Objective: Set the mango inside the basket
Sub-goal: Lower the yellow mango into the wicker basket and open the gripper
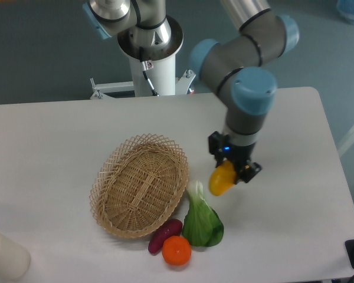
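In the fixed camera view, my gripper (231,171) is closed around the mango (222,180) and holds it in the air, to the right of the basket (140,184). The fruit is not yet over the rim; it hangs near the basket's right edge, just above the leafy green vegetable (202,220) that lies beside the basket.

I judge the step in hand is the carry toward the basket. To do it well, I should stay high enough to pass over the lattice rim and the green leaves, go on until the mango is above the woven middle of the basket, lower it close to the bottom, and only then open the fingers, so the fruit does not roll out.

The mango hangs with its long axis tilted: the upper end is hidden between my fingers, and the free lower end points down and a little toward the basket. The basket's own long axis runs diagonally, so there is enough room inside.
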`<state>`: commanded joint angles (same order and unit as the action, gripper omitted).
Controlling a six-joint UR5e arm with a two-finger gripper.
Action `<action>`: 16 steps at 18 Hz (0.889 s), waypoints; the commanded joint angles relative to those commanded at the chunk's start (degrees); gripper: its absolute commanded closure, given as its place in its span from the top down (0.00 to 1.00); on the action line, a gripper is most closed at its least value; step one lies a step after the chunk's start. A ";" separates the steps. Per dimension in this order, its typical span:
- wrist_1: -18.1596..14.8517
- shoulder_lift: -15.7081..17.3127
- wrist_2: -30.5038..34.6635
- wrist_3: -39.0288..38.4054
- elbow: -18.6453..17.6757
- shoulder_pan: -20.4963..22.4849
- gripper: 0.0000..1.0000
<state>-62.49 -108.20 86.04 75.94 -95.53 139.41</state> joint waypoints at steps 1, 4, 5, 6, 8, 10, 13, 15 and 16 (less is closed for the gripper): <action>0.09 0.79 -0.09 -0.09 -1.40 -1.14 0.37; 0.26 2.29 -0.09 -0.96 -3.70 -4.22 0.37; 0.44 2.21 0.00 -2.45 -3.79 -5.10 0.37; 0.44 2.12 0.00 -3.94 -3.79 -5.98 0.38; 0.35 1.94 0.00 -5.71 -3.96 -7.82 0.38; 0.44 2.12 0.44 -5.98 -5.02 -9.23 0.38; 0.79 1.51 2.45 -7.90 -5.37 -11.00 0.39; 3.67 0.01 2.99 -10.01 -5.28 -12.66 0.45; 5.43 -0.60 3.08 -11.85 -5.28 -13.63 0.48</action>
<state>-57.06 -108.80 89.12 64.09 -100.81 125.78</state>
